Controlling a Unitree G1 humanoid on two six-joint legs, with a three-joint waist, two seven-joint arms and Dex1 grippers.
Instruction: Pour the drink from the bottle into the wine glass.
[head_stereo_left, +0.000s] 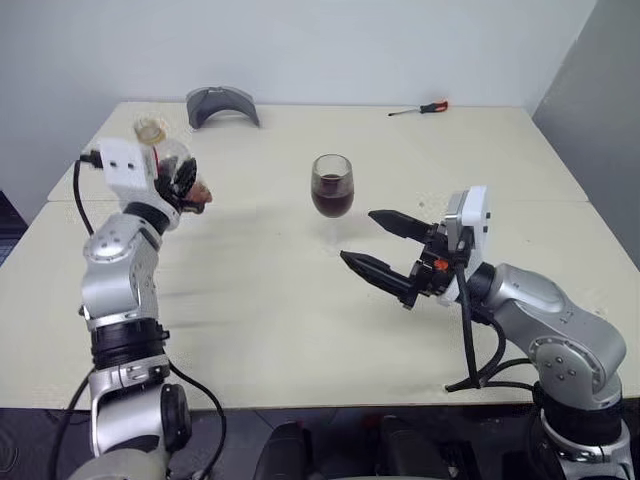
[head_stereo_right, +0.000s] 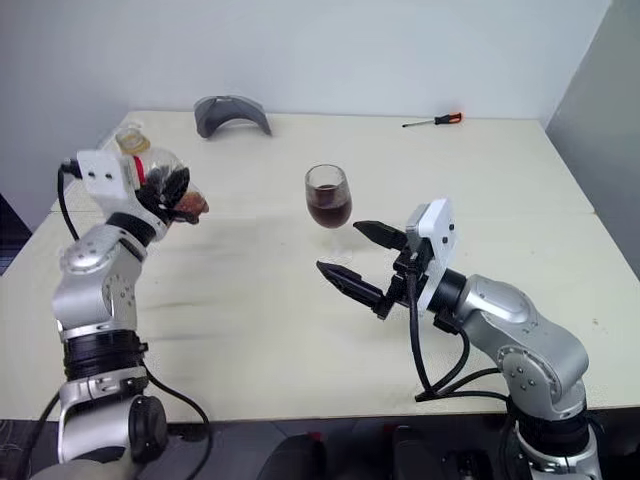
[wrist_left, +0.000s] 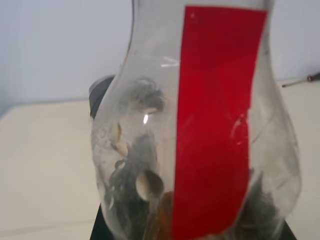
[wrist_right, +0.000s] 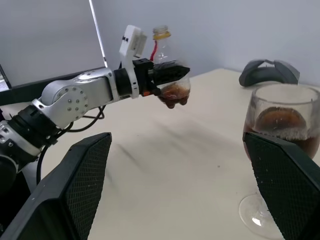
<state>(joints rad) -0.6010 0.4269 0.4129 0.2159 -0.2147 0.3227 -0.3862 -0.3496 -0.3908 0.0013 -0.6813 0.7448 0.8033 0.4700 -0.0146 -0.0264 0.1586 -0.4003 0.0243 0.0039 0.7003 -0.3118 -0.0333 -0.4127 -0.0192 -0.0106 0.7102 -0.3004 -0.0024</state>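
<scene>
Bottle (wrist_right: 167, 75): clear glossy plastic, smooth, with a matt red label strip (wrist_left: 215, 120). Wine glass (head_stereo_left: 332, 185): clear, shiny glass. Table (head_stereo_left: 280, 300): matt, smooth, cream-coloured top; right gripper (wrist_right: 182, 185) finger pads (wrist_right: 80, 185) show a fine textured black surface.

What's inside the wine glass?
Dark reddish-brown drink fills the lower half of the wine glass, with foam on top in the right wrist view. Nothing else shows inside it.
</scene>
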